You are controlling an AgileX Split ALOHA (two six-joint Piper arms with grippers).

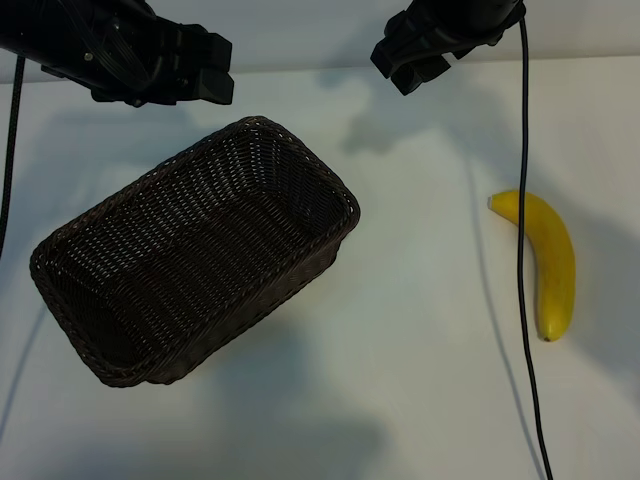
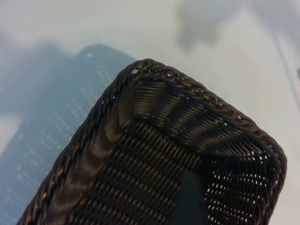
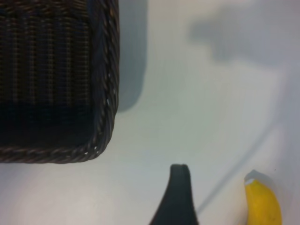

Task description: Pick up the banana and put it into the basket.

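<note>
The yellow banana lies on the white table at the right, pale stem tip toward the back. In the right wrist view only its stem end shows. The dark brown wicker basket sits slantwise at centre-left and is empty. My left gripper hovers open above the basket's far corner, and one of its fingers shows over the weave. My right gripper hangs open at the back of the table, between basket and banana, holding nothing. One of its fingers points at bare table beside the basket's end.
A black cable hangs from the right arm and runs down in front of the banana's stem end to the table's front edge. White tabletop lies between basket and banana.
</note>
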